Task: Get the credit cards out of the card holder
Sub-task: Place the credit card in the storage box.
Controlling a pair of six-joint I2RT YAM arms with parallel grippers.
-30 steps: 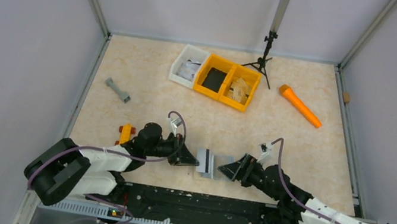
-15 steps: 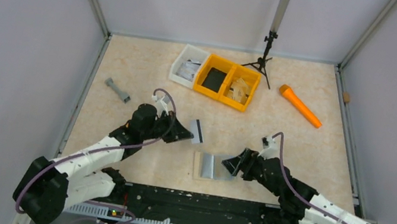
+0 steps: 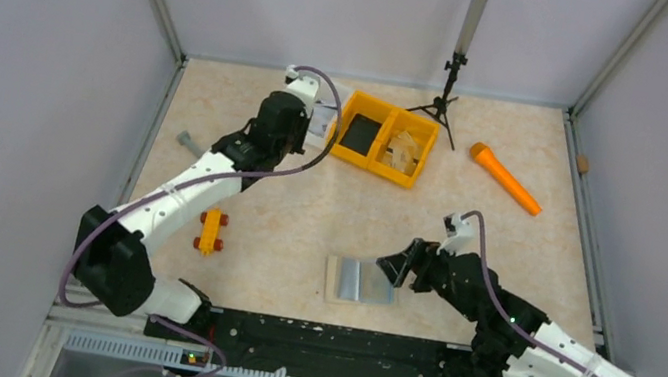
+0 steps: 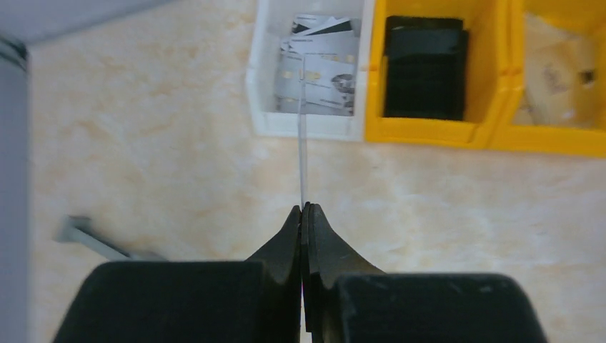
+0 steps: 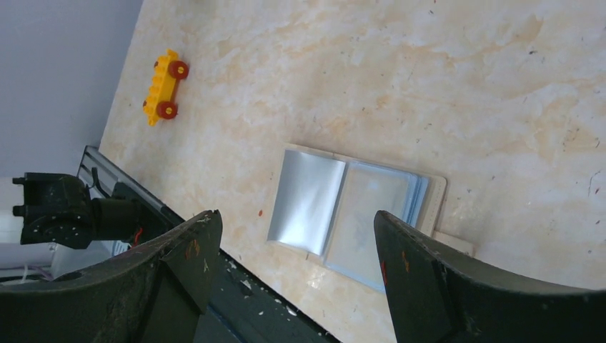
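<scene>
Top external view: I see two arms over a pale marbled table [image 3: 306,214]; the left one reaches far back towards the bins, and the right one hangs near the front edge.
Card holder [image 3: 359,280]: lies open and flat near the front edge with its silvery sleeves up. Neither arm touches it.
Left gripper [image 4: 303,209]: pressed together on one card [image 4: 303,143], seen edge-on, its far end pointing at the white bin [image 4: 261,107].
Right gripper [image 3: 395,267]: spread wide well above the holder, holding nothing.
Risk, card: I judge the pinch covers only the card's near end, so it could swing or slip. If let go too early, it would land outside the bin.
Risk, holder: nothing pins it down, so a low pass by the right fingers could push it or fold it shut.
Count: two arms, one holder, one card pinched. There are several cards in the white bin, too overlapped to number. I cannot tell if any remain in the sleeves.
</scene>
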